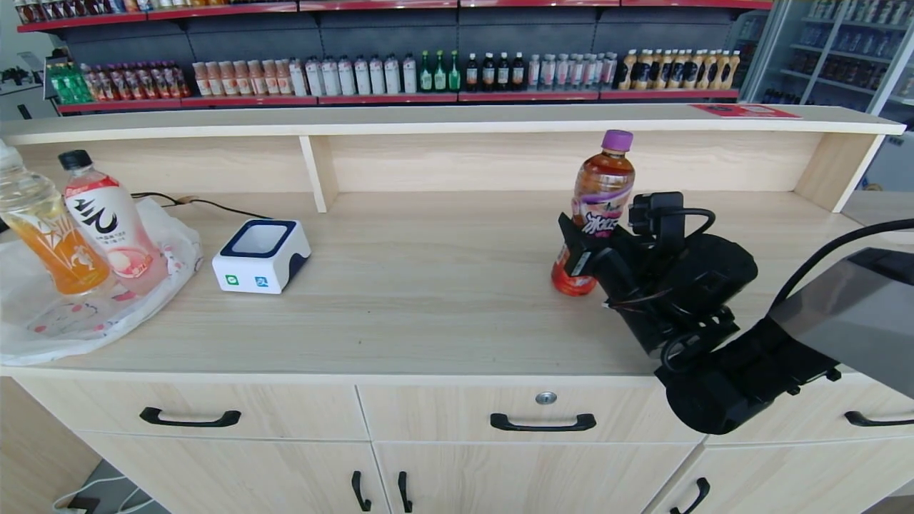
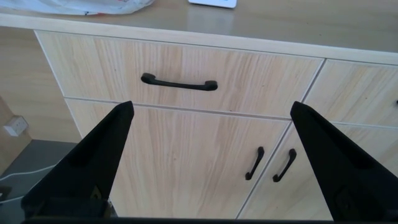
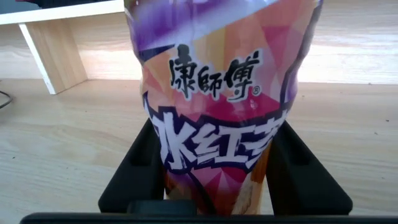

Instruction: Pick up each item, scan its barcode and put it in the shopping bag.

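Right fingers clasp tea bottle on counter; left fingers spread wide, empty

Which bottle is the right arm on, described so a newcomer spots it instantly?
Look at the wooden counter, then its right half, far from the white scanner and shopping bag. There one bottle stands alone, the right gripper's jaws closed on it. Unlike the two bottles on the bag, it has a purple cap and label.

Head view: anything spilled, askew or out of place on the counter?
Nothing spilled or damaged. The orange bottle and pink bottle on the shopping bag look tilted, though that may be the lens. The tea bottle stands on the counter within the right gripper.
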